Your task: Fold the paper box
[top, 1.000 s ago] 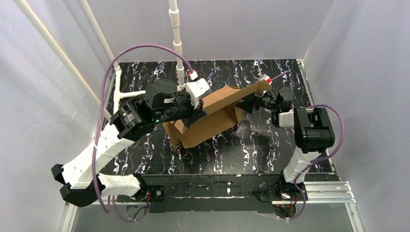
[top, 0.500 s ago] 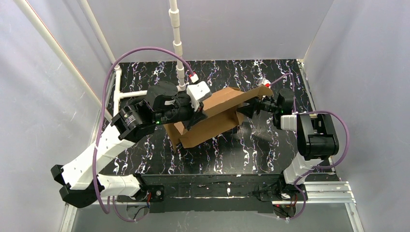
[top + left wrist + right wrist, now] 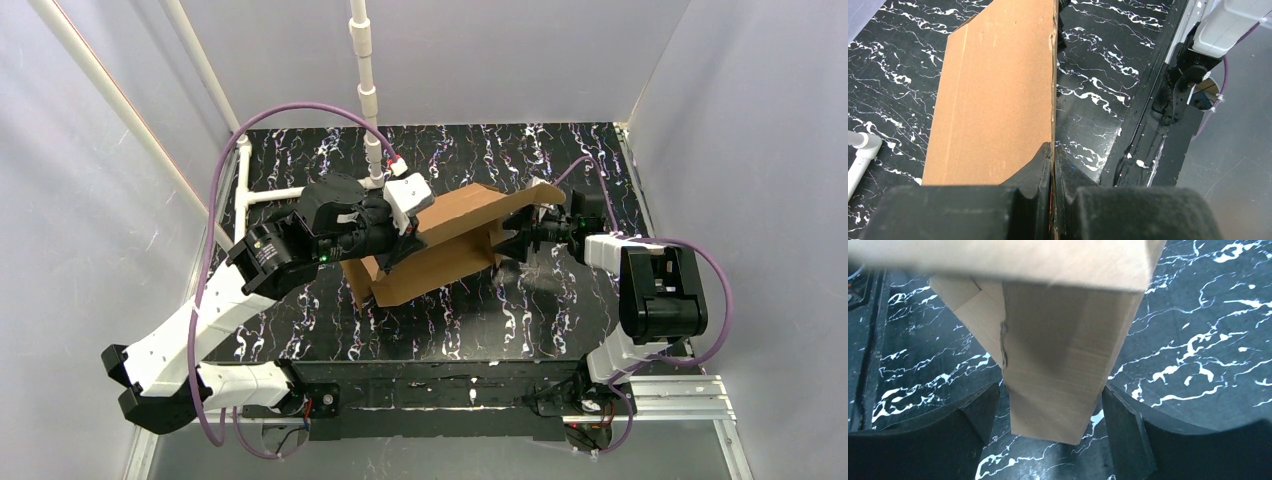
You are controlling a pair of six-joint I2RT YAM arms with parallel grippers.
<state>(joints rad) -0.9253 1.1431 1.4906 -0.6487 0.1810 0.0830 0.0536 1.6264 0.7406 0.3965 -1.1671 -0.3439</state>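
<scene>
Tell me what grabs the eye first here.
A plain brown corrugated cardboard box, half folded, fills the middle of the black white-veined tabletop. The left gripper pinches its upper panel's edge from the left; the right gripper stands open astride its right end.

No writing, number or brand can be read in any view. The paper box point(image 3: 455, 225) shows only bare brown cardboard on the faces in sight. A small white patch point(image 3: 347, 210) on the left arm point(image 3: 230, 300), at nine o'clock from the box, is too small to read.
</scene>
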